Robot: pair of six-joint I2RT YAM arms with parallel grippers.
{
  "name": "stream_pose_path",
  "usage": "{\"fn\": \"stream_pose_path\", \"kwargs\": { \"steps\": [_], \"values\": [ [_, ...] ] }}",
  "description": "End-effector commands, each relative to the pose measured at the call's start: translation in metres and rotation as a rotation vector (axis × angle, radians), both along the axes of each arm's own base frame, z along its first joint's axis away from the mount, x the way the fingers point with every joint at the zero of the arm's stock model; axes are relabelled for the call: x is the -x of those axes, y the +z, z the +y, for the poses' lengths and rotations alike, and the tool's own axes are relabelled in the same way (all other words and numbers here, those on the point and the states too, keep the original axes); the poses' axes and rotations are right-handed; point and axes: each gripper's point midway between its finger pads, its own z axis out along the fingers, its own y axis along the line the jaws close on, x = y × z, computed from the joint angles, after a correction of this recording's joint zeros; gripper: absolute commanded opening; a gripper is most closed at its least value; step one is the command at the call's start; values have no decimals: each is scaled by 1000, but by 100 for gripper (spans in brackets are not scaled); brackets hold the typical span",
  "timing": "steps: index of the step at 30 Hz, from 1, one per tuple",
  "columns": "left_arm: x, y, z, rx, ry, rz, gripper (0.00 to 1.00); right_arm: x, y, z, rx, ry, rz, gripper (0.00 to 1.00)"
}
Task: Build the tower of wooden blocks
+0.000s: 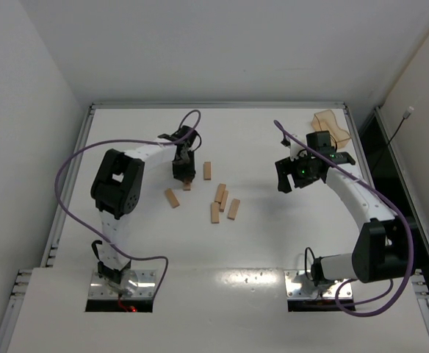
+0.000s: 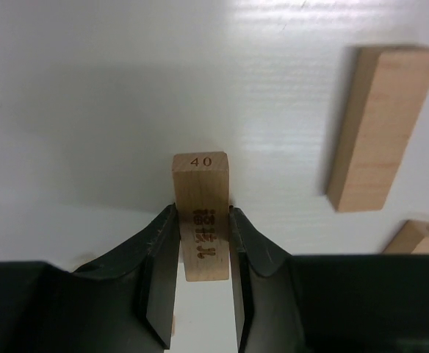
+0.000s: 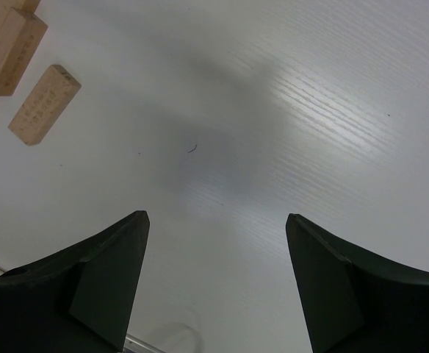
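My left gripper [image 1: 184,175] is shut on one wood block [image 2: 202,213], a light tan plank stamped "40" on its end; both jaws press its long sides, low over the table. Another wood block [image 2: 382,125] lies just right of it, seen from above too [image 1: 207,170]. One block [image 1: 172,198] lies alone to the left, and several loose blocks [image 1: 224,202] lie in a cluster at mid-table. No stacked tower shows in any view. My right gripper [image 1: 291,176] is open and empty [image 3: 218,220] above bare table, right of the cluster; four blocks [image 3: 44,103] show at its far left.
A translucent orange-tan tray [image 1: 330,129] stands at the back right corner, behind the right arm. The table [image 1: 273,243] is white with raised rails along its left and back edges. Purple cables loop off both arms.
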Motion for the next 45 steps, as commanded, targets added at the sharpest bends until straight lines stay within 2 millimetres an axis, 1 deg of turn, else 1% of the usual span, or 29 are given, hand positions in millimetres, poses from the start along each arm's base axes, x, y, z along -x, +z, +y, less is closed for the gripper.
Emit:
{"fn": "stream_pose_path", "kwargs": {
  "steps": [1,2,5,6,7,9,10,11,12,13,15,17,18,19,20,21,26,27,31,32,33,34,36,37,38,40,41,43,45],
  "values": [
    [-25,9,-16,30,-19,-53,5,-10,15,2,-17,10,-68,73],
    [-33,14,-20,38,-19,-71,3,-10,15,2,-17,10,-68,73],
    [-42,10,-25,43,-31,-71,2,-7,12,2,-16,10,-59,73],
    [-44,8,-26,43,-31,-71,2,-7,15,2,-17,10,-68,73],
    [-49,12,-28,51,-31,-89,2,-7,15,2,-17,10,-68,73],
    [-55,9,-30,48,-41,-93,2,-7,15,2,-17,10,-68,73],
    [-60,13,-33,56,-41,-112,2,-7,15,2,-17,10,-68,73],
    [-62,11,-33,51,-50,-110,2,-7,15,2,-17,10,-68,73],
    [-67,16,-35,57,-51,-125,2,-7,15,2,-17,10,-68,73],
    [-66,10,-33,44,-47,-116,4,-7,15,2,-17,10,-68,73],
    [-68,9,-34,45,-47,-118,8,-7,15,2,-17,10,-68,73],
    [-69,9,-32,35,-42,-122,18,-7,15,2,-17,10,-68,73],
    [-69,9,-32,35,-42,-122,18,-7,15,2,-17,10,-68,73],
    [-67,6,-31,31,-42,-114,23,-7,15,2,-17,10,-68,73],
    [-67,6,-31,31,-42,-113,25,-7,15,2,-17,10,-68,73],
    [-67,6,-31,31,-42,-113,25,-7,15,2,-17,10,-68,73],
    [-67,6,-31,27,-51,-114,32,-7,15,2,-17,10,-68,73],
    [-68,10,-29,22,-46,-126,34,-7,15,2,-17,10,-68,73],
    [-61,15,-28,31,-50,-123,34,-7,15,3,-25,15,-67,73],
    [-61,15,-28,31,-50,-123,34,-5,12,3,-24,15,-58,73],
    [-62,20,-29,36,-50,-134,34,-4,12,3,-24,15,-58,73],
    [-62,20,-29,36,-50,-134,34,-4,12,3,-24,15,-58,73],
    [-64,36,-30,49,-50,-165,34,-4,14,3,-25,15,-67,73],
    [-65,41,-30,53,-50,-175,34,-2,11,3,-24,15,-58,73],
    [-63,45,-29,53,-50,-175,34,-2,11,3,-24,15,-58,73],
    [-62,61,-31,74,-54,-201,34,-2,11,3,-24,15,-58,73],
    [-56,64,-31,85,-61,-192,34,-2,11,3,-24,15,-58,73],
    [-54,82,-33,111,-67,-221,35,-2,11,4,-32,20,-57,73],
    [-48,88,-32,121,-71,-225,35,-2,11,4,-32,20,-57,73]
  ]
}}
